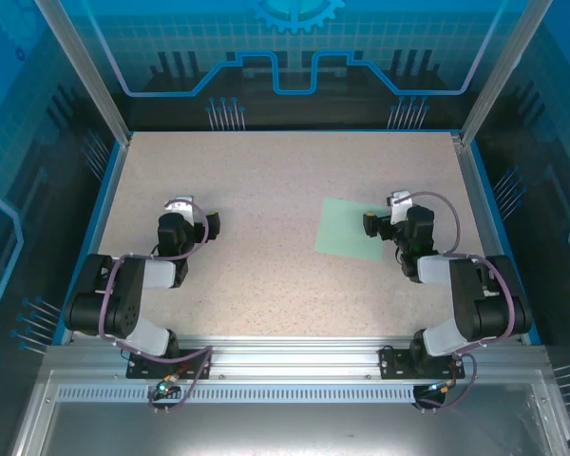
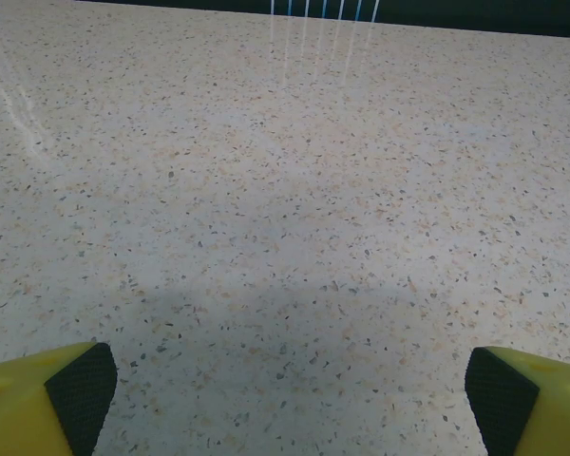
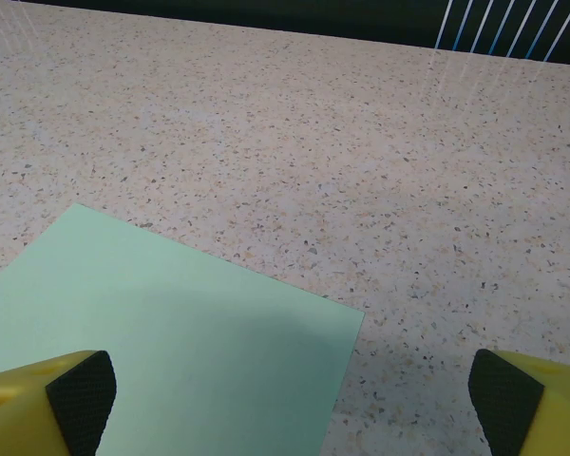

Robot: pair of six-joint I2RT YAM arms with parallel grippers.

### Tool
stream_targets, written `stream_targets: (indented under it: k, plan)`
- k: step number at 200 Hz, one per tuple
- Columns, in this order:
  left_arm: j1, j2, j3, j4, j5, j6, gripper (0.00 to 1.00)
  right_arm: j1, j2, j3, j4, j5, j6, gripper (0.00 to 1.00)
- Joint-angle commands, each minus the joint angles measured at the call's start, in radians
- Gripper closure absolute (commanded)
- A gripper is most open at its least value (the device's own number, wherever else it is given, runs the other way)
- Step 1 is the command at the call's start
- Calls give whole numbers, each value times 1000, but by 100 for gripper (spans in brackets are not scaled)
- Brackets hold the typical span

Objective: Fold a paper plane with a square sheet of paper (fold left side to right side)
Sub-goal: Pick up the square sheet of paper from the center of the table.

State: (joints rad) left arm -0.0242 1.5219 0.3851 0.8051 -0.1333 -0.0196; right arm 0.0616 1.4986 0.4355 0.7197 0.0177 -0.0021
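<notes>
The square sheet of paper point(image 1: 351, 228) is pale mint green and lies flat and uncreased on the speckled table, right of centre. My right gripper point(image 1: 399, 217) hovers over the sheet's right edge and is open wide. In the right wrist view the sheet point(image 3: 171, 332) fills the lower left, with its far right corner between my fingers. The right gripper point(image 3: 290, 404) has its left fingertip point(image 3: 81, 389) over the paper and the other over bare table. My left gripper point(image 1: 185, 218) is open over bare table at the left, far from the sheet, and holds nothing point(image 2: 285, 399). The paper plane is not folded yet.
The speckled table point(image 1: 266, 171) is bounded by a blue rim and aluminium posts point(image 1: 85, 71) at the far corners. Both arm bases sit on the metal rail point(image 1: 285, 356) at the near edge.
</notes>
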Motion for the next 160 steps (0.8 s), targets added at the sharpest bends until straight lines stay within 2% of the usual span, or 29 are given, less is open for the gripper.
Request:
stream_targets:
  k: [1, 75, 95, 109, 122, 132, 147, 160]
  plan:
    - [8, -4, 25, -3, 21, 11, 1, -12, 6, -4, 32, 1, -15, 1]
    - [9, -5, 26, -7, 23, 10, 1, -20, 6, -4, 30, -17, -8, 0]
    - [14, -14, 45, -47, 60, 19, 1, -28, 2, -3, 29, -22, -1, 0]
    - [14, -59, 83, -142, 50, 14, 2, -34, -30, 29, -53, 27, 24, 0]
    - [14, -133, 172, -387, 46, -18, 1, -45, -97, 94, -234, 76, 68, 1]
    - [11, -187, 226, -514, 76, -59, 2, -54, -136, 141, -365, 108, 112, 1]
    - [-14, -245, 264, -604, 128, -113, 2, -57, -183, 188, -531, 124, 172, 0]
    - [-72, -269, 316, -702, 135, -131, 2, -57, -206, 236, -663, 117, 233, 0]
